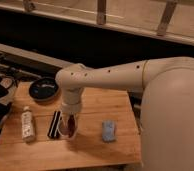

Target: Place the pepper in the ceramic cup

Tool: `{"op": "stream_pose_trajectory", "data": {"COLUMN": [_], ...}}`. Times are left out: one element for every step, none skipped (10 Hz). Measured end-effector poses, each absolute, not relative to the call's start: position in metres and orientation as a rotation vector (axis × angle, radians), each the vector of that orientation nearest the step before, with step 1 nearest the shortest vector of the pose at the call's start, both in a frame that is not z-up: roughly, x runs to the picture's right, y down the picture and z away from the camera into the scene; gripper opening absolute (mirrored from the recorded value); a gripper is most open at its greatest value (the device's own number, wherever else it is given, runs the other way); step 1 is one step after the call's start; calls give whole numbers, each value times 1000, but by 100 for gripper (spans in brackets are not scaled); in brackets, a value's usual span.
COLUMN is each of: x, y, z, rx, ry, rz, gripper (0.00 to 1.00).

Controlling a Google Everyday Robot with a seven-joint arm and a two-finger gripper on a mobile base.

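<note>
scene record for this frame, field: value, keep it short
surface: wooden table
gripper: gripper pointing down, right above the ceramic cup
pepper: something reddish at the gripper tip, at the cup mouth; released or not, cannot tell
left of cup: dark flat item, then a bottle standing upright
right of cup: small blue object
back left: dark round dish

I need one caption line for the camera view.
Pincer lowered over the ceramic cup on the wooden table.
</note>
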State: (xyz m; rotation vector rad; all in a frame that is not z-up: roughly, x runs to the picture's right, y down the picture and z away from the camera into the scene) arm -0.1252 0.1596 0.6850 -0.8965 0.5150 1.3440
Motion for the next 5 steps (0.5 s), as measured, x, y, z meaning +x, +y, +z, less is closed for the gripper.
{"op": "stream_pose_trajectory", "data": {"x": [-128,-132,-138,-143,-148], "y": [157,150,141,133,115], "z": [682,677,671,665,656], "rx": [-895,-882,-861,-840,-791], "ry": [494,462,432,411,382], "rz": [1341,1336,1326,1321,1320], "gripper": [80,80,80,80,80]}}
